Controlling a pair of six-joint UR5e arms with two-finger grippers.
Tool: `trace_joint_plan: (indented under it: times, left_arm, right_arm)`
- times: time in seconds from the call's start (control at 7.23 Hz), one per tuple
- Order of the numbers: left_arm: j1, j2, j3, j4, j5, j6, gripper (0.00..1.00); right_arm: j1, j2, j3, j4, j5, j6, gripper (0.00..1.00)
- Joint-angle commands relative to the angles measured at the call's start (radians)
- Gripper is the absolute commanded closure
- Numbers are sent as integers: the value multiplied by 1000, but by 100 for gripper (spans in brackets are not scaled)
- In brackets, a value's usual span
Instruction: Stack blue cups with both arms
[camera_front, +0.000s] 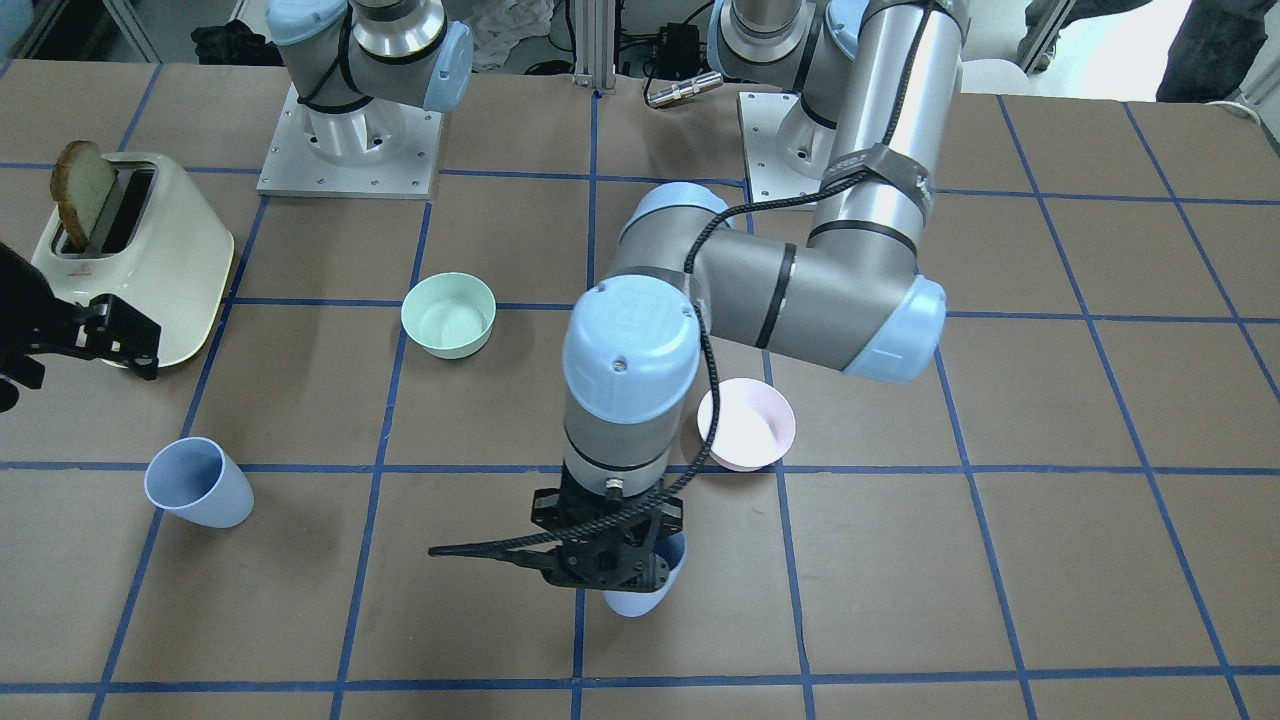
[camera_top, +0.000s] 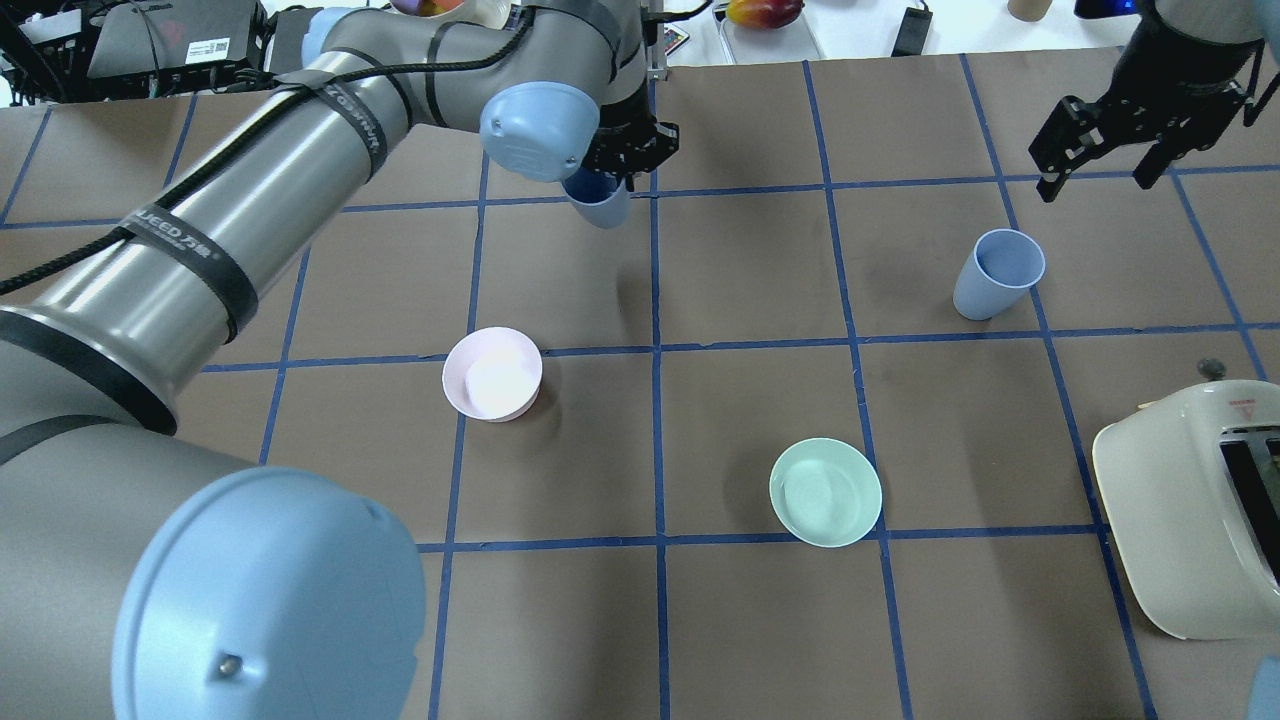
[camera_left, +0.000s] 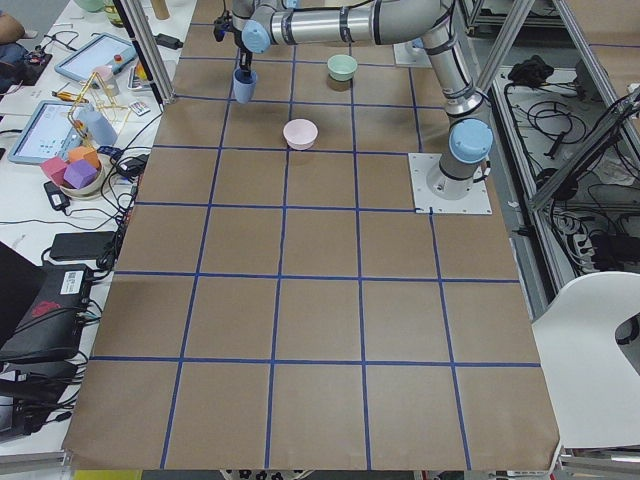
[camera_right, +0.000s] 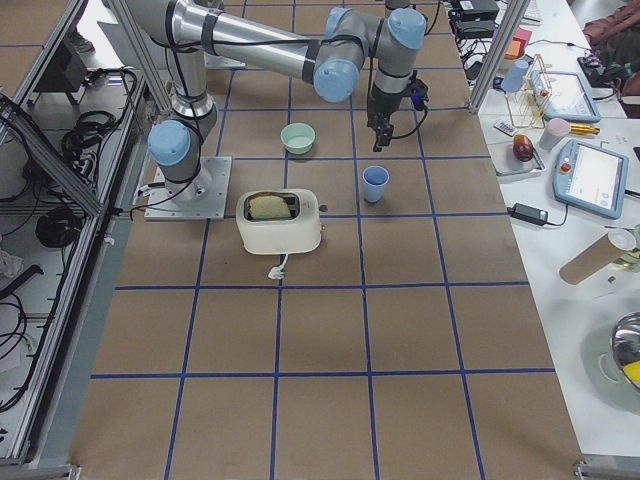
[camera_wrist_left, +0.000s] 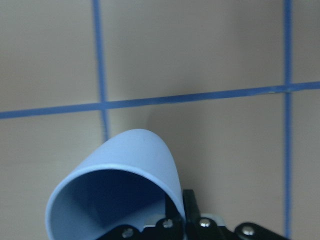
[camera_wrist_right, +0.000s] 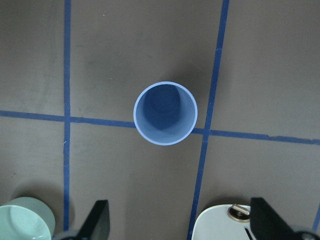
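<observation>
Overhead exterior: left gripper (camera_top: 622, 160) clamps lifted blue cup (camera_top: 600, 205); right gripper (camera_top: 1095, 185) spread wide near upright second blue cup (camera_top: 993, 277)

The held cup (camera_top: 603, 205) is hanging in the left end effector (camera_front: 610, 565) above the far middle of the table (camera_top: 750, 400). The standing cup (camera_top: 995, 275) is sitting well to its right, lower than the right end effector (camera_top: 1095, 178) and apart from it. Nearer the robot, the left bowl (camera_top: 492, 373), right bowl (camera_top: 825, 492) and toaster (camera_top: 1190, 520) are lying left to right.
</observation>
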Motion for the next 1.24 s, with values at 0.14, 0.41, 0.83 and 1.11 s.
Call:
trace_joint_plan:
  times: [0.14, 0.41, 0.83, 1.11]
  left_arm:
    - [-50, -35, -6, -5, -2, 6, 100]
    - [-69, -13, -10, -173, -2, 6, 100]
    - [-72, -36, -29, -183, -55, 6, 100]
    - [-70, -29, -43, -169, -55, 6, 0]
  right_arm:
    - [-37, 111, 2, -104, 12, -16, 0]
    - [-35, 207, -4, -191, 13, -3, 0]
    - [-35, 228, 28, -189, 22, -5, 0]
    - [-35, 226, 60, -199, 25, -3, 0]
